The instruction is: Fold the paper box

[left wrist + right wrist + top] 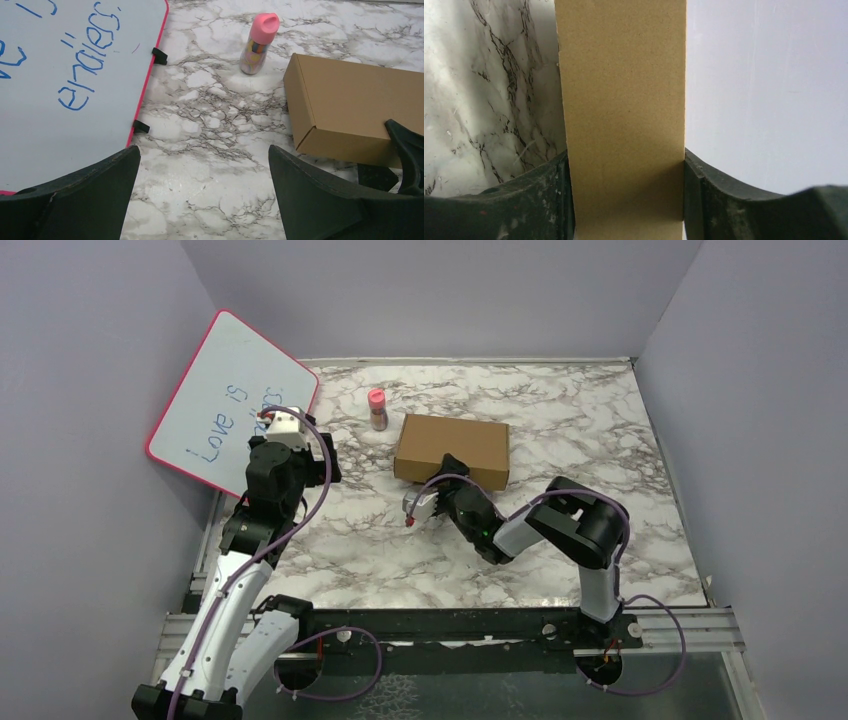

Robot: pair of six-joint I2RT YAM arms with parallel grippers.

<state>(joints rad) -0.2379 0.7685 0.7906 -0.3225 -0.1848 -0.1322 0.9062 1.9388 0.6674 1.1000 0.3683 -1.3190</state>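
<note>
The paper box (455, 445) is a closed, flat brown cardboard mailer lying on the marble table, slightly right of centre. In the left wrist view the paper box (360, 100) lies to the right. My right gripper (450, 472) is at the box's near edge, and its jaws are opening on both sides of the box (624, 100). In the right wrist view the right gripper (625, 170) has cardboard filling the whole gap. My left gripper (318, 447) hovers over the table's left side beside the whiteboard. The left gripper (204, 165) is wide open, with only marble between its fingers.
A pink-framed whiteboard (230, 405) with blue writing leans against the left wall, close to the left arm; the whiteboard (65, 75) fills the left of the wrist view. A small pink-capped bottle (377, 408) stands just left of the box, the bottle (257, 45) ahead of the left gripper.
</note>
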